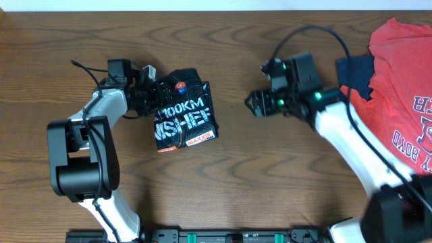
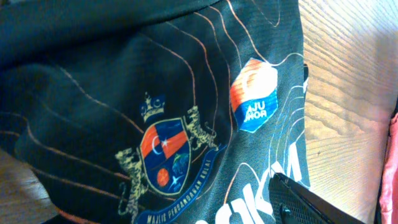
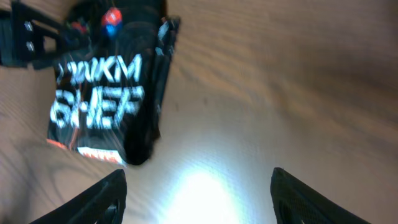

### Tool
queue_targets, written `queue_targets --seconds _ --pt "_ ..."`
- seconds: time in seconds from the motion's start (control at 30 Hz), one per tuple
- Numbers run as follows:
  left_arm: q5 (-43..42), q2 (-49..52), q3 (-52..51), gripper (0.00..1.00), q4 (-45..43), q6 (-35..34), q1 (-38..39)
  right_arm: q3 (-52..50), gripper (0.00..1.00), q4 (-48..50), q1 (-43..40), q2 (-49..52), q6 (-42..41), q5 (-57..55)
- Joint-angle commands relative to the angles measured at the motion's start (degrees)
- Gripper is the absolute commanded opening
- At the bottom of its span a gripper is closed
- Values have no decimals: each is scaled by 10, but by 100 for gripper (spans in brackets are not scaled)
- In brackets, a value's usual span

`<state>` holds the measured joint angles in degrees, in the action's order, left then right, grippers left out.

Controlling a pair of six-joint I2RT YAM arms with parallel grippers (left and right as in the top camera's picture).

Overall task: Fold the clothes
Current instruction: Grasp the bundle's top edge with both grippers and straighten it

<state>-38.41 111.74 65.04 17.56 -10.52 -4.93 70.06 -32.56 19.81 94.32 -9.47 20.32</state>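
Note:
The black sports shirt (image 1: 183,113) lies folded into a small packet on the wooden table, left of centre, with white "100KM" lettering facing up. It fills the left wrist view (image 2: 155,93), where a crest logo and an orange-blue badge show. My left gripper (image 1: 151,91) is at the shirt's upper-left edge. Only one finger (image 2: 311,205) shows there, set wide, and cloth covers the other. My right gripper (image 1: 253,103) is open and empty over bare wood to the right of the shirt, which also shows in the right wrist view (image 3: 102,99).
A red shirt (image 1: 401,88) with lettering lies at the table's right end, with a navy cloth (image 1: 356,74) at its left edge. Bare wood (image 1: 270,175) spans the middle and front. The arm bases stand at the front edge.

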Motion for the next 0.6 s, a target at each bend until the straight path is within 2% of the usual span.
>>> queue_targets --seconds 0.0,0.13,0.33,0.57 --pt "23 -6 5 73 6 0 -3 85 75 -7 13 68 50 37" --pt "23 -6 5 73 15 0 -1 197 79 -6 34 166 83 41" --pt "23 -6 3 73 17 0 -1 328 92 35 65 306 117 40" --pt "29 -6 -2 73 19 0 -1 342 91 147 93 397 114 42"
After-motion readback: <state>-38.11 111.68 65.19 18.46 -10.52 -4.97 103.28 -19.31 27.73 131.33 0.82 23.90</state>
